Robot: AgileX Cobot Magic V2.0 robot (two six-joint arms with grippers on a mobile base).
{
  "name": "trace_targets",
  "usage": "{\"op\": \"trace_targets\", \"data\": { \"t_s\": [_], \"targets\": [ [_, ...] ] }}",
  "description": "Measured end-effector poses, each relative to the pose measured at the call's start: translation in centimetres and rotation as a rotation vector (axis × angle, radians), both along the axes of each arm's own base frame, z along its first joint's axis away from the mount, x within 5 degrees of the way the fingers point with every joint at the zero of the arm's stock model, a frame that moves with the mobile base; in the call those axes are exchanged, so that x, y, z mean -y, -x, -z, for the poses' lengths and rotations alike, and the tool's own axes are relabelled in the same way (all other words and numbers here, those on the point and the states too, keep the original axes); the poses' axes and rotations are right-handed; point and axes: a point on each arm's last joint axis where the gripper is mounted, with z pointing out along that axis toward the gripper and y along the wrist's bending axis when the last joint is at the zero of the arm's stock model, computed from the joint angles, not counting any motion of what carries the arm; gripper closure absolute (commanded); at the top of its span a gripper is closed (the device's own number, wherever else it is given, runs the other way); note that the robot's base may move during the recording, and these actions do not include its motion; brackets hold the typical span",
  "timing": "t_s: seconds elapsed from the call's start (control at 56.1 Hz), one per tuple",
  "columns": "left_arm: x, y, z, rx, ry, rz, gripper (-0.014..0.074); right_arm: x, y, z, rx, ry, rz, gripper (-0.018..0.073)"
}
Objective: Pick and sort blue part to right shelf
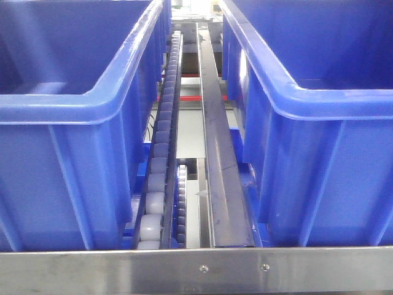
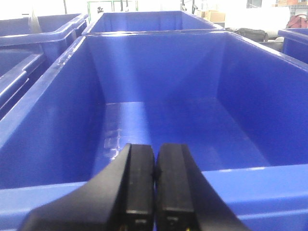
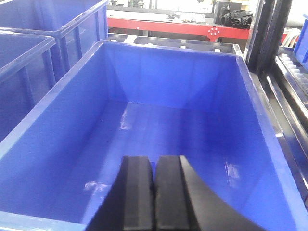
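Observation:
The blue part is out of view in all three frames. My left gripper is shut with nothing between its black fingers, hanging over the near rim of a large blue bin whose visible floor is bare. My right gripper is also shut and empty, above the inside of another blue bin whose floor is bare too. Neither gripper shows in the front view.
In the front view two blue bins flank a roller track and a metal rail, behind a steel bar. More blue bins stand around. A red frame lies beyond the right bin.

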Motion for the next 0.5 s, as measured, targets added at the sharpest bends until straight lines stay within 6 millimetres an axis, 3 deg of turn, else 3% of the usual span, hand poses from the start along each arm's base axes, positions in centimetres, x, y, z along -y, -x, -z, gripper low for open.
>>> {"op": "trace_targets", "data": {
  "t_s": [0.41, 0.499],
  "targets": [
    [0.0, 0.0, 0.0, 0.0, 0.0, 0.0, 0.0472, 0.0, 0.0, 0.0, 0.0, 0.0, 0.0, 0.0515],
    [0.0, 0.0, 0.0, 0.0, 0.0, 0.0, 0.0472, -0.07, -0.46, 1.0, -0.01, 0.006, 0.016, 0.0515]
  ]
}}
